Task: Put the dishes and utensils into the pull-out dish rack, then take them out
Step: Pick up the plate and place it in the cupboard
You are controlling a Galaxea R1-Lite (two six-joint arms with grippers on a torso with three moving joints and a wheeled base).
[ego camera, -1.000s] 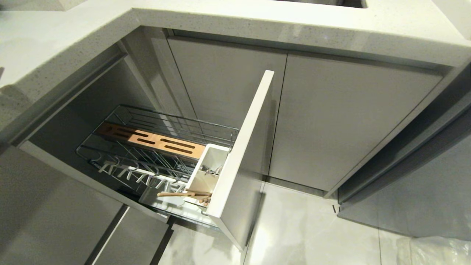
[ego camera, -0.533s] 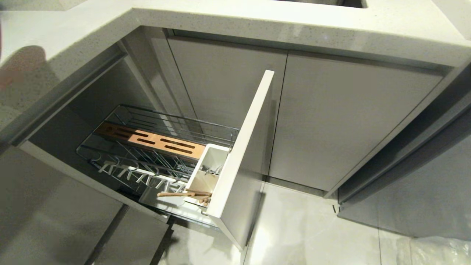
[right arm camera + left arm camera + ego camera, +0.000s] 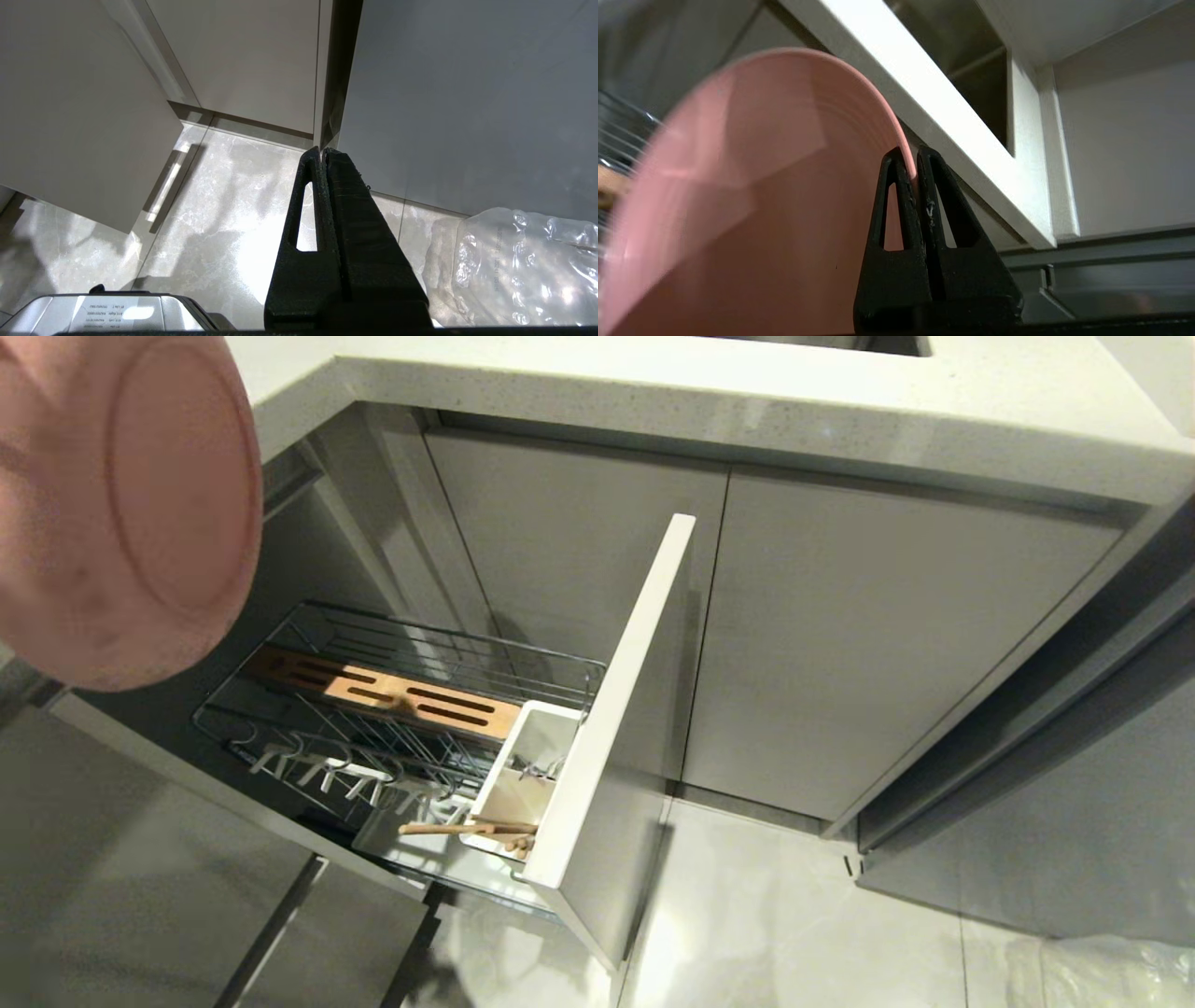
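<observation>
Left hand (image 3: 916, 161): fingers clamped on the rim of the pink plate (image 3: 121, 504), which is held on edge. In the head view the plate fills the 10 o'clock corner, its underside with the foot ring facing the camera, above and to the 10 o'clock side of the pull-out dish rack (image 3: 392, 709); plate and rack are apart. The left hand itself is outside the head view

Rack drawn out of the cabinet, its pale front panel (image 3: 616, 709) standing at its 3 o'clock end. Slotted wooden strip (image 3: 383, 695) lies along the middle of the wire basket. White utensil caddy (image 3: 523, 770) sits against the panel; chopsticks (image 3: 467, 828) lie nearly level across its near corner, tips pointing to 9 o'clock. Thin metal shows inside the caddy, cannot tell what it is

Speckled tabletop (image 3: 747, 401) runs across 12 o'clock; grey cabinet doors (image 3: 840, 635) shut beneath it

Right hand (image 3: 323, 156): fingers together, holding nothing, hanging over the floor tiles (image 3: 224, 210) with crumpled clear plastic (image 3: 518, 266) at 4 o'clock in its wrist view
</observation>
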